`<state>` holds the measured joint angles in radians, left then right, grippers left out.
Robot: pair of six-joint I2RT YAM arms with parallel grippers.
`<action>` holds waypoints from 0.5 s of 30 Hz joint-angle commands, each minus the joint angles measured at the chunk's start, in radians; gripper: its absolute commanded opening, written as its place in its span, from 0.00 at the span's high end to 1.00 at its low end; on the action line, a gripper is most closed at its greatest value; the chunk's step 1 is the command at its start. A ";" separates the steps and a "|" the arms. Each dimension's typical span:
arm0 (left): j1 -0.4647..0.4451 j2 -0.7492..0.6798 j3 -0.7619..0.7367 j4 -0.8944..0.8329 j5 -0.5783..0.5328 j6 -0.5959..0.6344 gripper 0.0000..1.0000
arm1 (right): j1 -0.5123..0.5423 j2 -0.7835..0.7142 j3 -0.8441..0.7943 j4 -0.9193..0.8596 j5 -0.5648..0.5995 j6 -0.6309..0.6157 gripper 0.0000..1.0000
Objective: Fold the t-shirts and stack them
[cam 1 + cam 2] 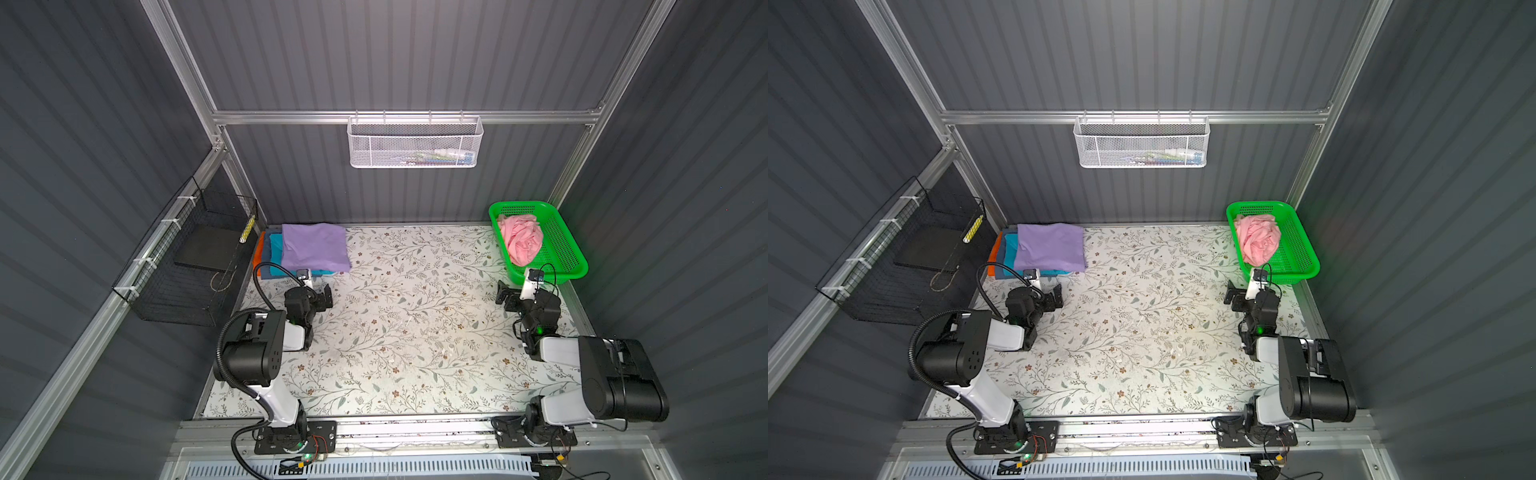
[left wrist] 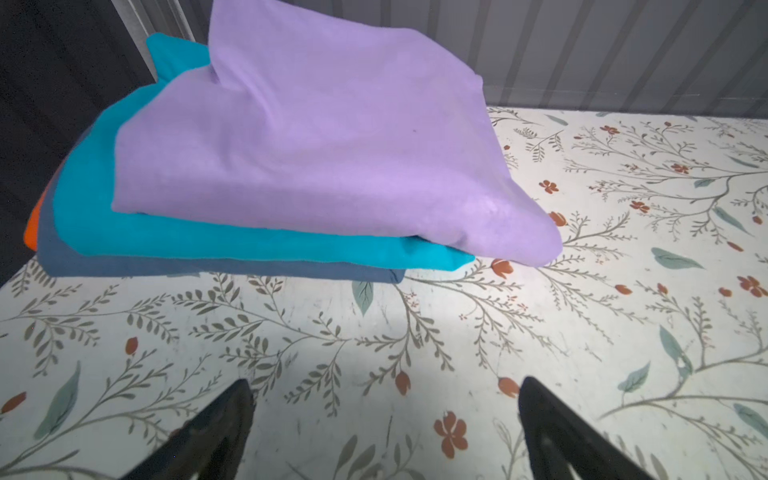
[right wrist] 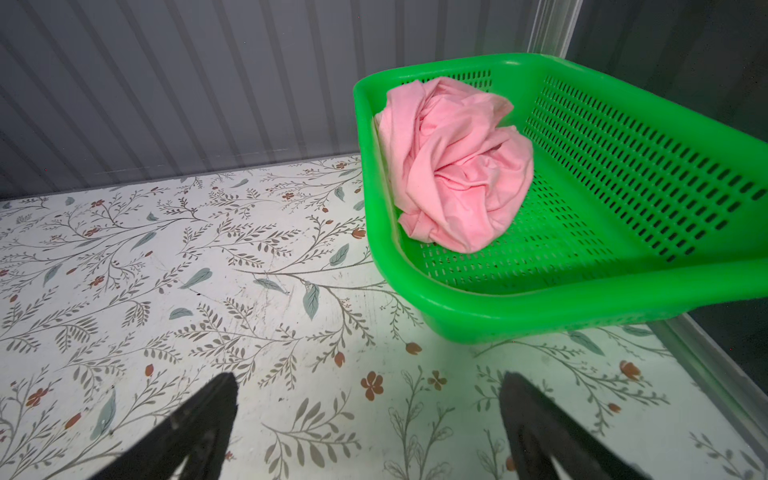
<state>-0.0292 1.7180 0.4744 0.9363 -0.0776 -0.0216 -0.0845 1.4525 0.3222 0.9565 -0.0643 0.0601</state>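
Four folded shirts: a soft lavender cloth t-shirt (image 2: 324, 145) lies on top of a teal cloth t-shirt (image 2: 95, 199), a grey-blue cloth t-shirt (image 2: 216, 268) and an orange cloth t-shirt (image 2: 32, 232), all in one pile on the white table with a leaf and flower print (image 2: 415, 332).
Pile place: just past the tips of the left gripper (image 2: 385, 384), toward the back wall, close but not touching.
Left fingers: two black fingers (image 2: 220, 424) spread wide, with only table between them.
Pile look: the lavender top is smooth, with one raised fold at its far side. Its near corner droops past the teal edge, down to the table.
One more shirt: a pink cloth t-shirt (image 3: 453, 166), crumpled into a ball, sits inside the bright green plastic basket with holes (image 3: 582, 307).
Basket place: past the tips of the right gripper (image 3: 368, 376) and a bit to their right, near but apart.
Right fingers: spread wide, holding nothing.
Wrist views only: the pile's layers from the side, the thick grey-blue edge, the pink wrinkles up close, the holes in the basket floor.
Top views only: both arms at once, the pile and the green basket well apart at the two back corners, a white wire basket (image 1: 415, 143) on the back wall, a black wire basket (image 1: 183, 286) on the left wall.
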 commanded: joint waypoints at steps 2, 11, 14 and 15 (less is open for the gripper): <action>0.003 -0.002 -0.006 -0.017 -0.006 0.025 0.00 | 0.001 0.006 0.011 0.004 -0.014 -0.008 0.01; -0.001 -0.001 -0.001 -0.024 -0.016 0.030 0.00 | 0.000 0.011 0.023 -0.012 -0.014 -0.008 0.01; -0.003 -0.002 0.001 -0.030 -0.011 0.034 0.00 | 0.000 0.008 0.017 -0.007 -0.015 -0.007 0.01; -0.003 -0.002 0.001 -0.030 -0.011 0.033 0.00 | 0.001 0.003 0.011 0.000 -0.011 -0.009 0.01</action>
